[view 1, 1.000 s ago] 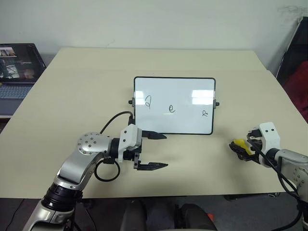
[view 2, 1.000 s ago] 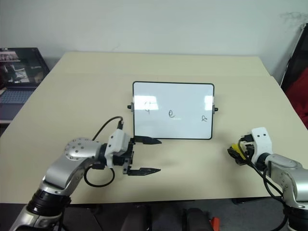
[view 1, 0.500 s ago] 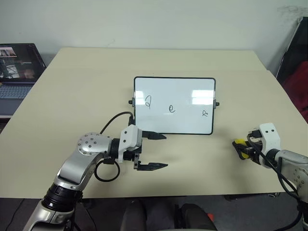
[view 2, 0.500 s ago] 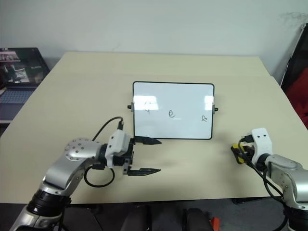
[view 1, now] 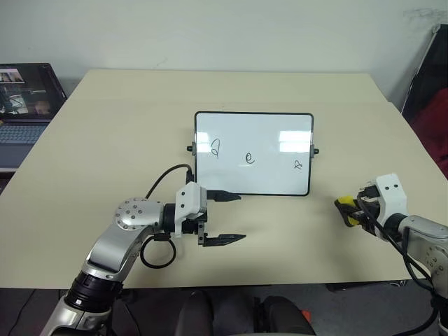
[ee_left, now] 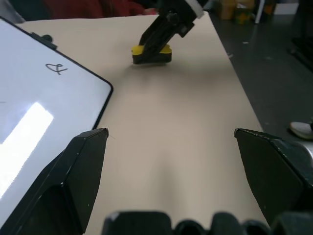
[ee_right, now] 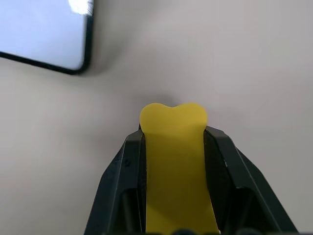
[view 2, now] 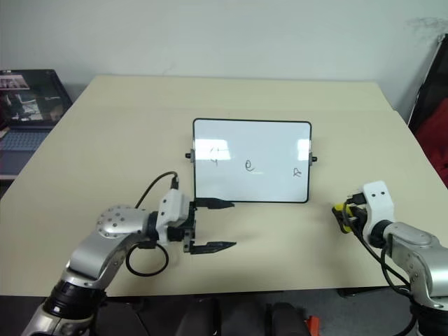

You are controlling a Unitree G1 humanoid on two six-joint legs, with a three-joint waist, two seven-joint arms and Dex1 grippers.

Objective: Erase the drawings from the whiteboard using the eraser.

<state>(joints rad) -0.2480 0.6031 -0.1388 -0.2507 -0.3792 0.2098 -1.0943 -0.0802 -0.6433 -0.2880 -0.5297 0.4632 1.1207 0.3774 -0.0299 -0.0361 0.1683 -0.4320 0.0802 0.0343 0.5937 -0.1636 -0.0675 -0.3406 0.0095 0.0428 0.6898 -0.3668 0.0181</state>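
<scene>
The whiteboard [view 1: 253, 153] lies in the middle of the table, with three small black drawings [view 1: 249, 158] in a row across it. Off to its right, my right gripper [view 1: 348, 212] is shut on the yellow eraser [view 1: 344, 205], held a little above the tabletop; the eraser [ee_right: 174, 166] sits clamped between both black fingers. My left gripper [view 1: 227, 218] stands open just in front of the board's near left corner, one finger tip over the board's near edge, with nothing between its fingers. The eraser [ee_left: 151, 51] and the board's corner [ee_left: 100, 85] also appear ahead of the left fingers.
A laptop [view 1: 24, 99] stands open on a side surface beyond the table's left edge. A dark chair or bag [view 1: 430, 98] is past the table's right side. Bare tabletop [view 1: 294, 224] lies between the two grippers.
My right gripper has closed on the eraser and lifted it slightly up and toward the board. The left arm has stayed where it was.
</scene>
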